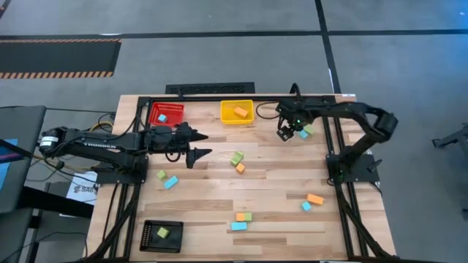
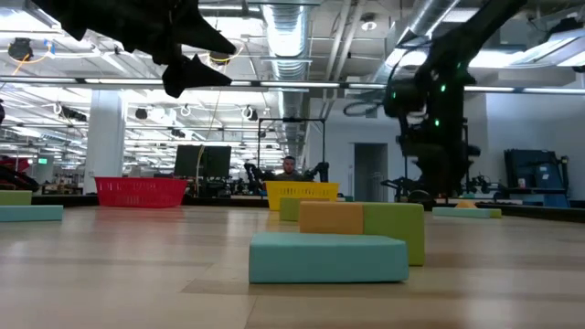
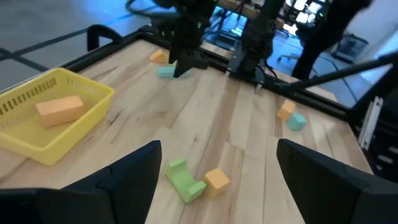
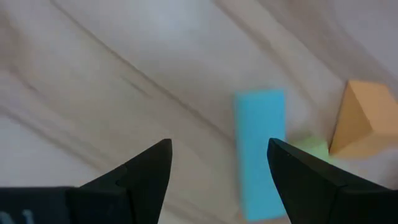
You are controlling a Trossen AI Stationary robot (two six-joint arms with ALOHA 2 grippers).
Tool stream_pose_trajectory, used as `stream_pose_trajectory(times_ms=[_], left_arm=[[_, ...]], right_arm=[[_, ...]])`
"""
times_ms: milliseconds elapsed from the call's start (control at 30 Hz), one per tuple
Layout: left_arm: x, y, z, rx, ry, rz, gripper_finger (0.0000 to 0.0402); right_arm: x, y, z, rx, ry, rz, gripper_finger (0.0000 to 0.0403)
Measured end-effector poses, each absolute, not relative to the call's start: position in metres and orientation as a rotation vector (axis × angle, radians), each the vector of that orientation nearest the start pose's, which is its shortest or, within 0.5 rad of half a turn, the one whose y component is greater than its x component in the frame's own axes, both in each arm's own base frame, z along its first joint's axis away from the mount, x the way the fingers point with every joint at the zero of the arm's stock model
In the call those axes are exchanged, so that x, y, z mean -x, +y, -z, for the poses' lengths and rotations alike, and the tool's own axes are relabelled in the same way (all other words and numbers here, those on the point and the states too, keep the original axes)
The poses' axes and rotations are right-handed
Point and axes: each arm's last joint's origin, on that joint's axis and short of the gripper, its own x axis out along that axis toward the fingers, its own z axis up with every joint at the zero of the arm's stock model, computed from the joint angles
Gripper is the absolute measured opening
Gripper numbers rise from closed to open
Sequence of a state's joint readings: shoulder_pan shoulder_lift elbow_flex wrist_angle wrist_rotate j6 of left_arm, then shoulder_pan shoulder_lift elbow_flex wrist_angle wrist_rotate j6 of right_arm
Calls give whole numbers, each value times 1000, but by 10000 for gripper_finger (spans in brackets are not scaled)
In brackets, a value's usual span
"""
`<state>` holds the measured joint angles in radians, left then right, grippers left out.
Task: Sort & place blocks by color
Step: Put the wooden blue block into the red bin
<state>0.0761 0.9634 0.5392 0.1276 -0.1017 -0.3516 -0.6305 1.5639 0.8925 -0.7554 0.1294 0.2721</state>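
Small orange, light blue and light green blocks lie scattered on the wooden table. My left gripper [image 1: 205, 145] hovers open over the table's middle-left. Ahead of its fingers lie a green block [image 3: 185, 180] and an orange cube [image 3: 217, 179], both resting flat on the table. My right gripper [image 1: 285, 134] is open near the far right. It points down beside a light blue bar [image 4: 260, 152], an orange block [image 4: 360, 118] and a green block [image 4: 311, 146]. The bar lies just to one side of the gap between its fingers. Neither gripper touches anything.
A red bin [image 1: 167, 113] holding a blue block and a yellow bin [image 1: 238, 111] holding an orange block stand at the far edge. A black tray [image 1: 161, 235] with a green block sits at the near left. More blocks lie near-centre [image 1: 240, 221] and near-right [image 1: 313, 201].
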Motion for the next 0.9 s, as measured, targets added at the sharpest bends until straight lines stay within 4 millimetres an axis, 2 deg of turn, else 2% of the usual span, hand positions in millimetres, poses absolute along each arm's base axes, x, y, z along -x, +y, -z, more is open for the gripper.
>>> stream_pose_trajectory(times_ms=[133,300,600,733,900], left_arm=[[-208,20,-246,366,249,-287,306],[-208,25,-246,409,231,-348,306],[-207,31,-246,440,214,-406,306],[-206,34,-246,443,211,-419,306],[-206,35,-246,444,209,-426,306]], right_arm=[[-203,-175,-151,-523,1411,759,285],[-197,-190,-150,-506,1428,694,285],[-194,-191,-179,-489,1348,634,285],[-186,-196,-177,-487,1376,625,285],[-182,-202,-164,-487,1436,588,285]])
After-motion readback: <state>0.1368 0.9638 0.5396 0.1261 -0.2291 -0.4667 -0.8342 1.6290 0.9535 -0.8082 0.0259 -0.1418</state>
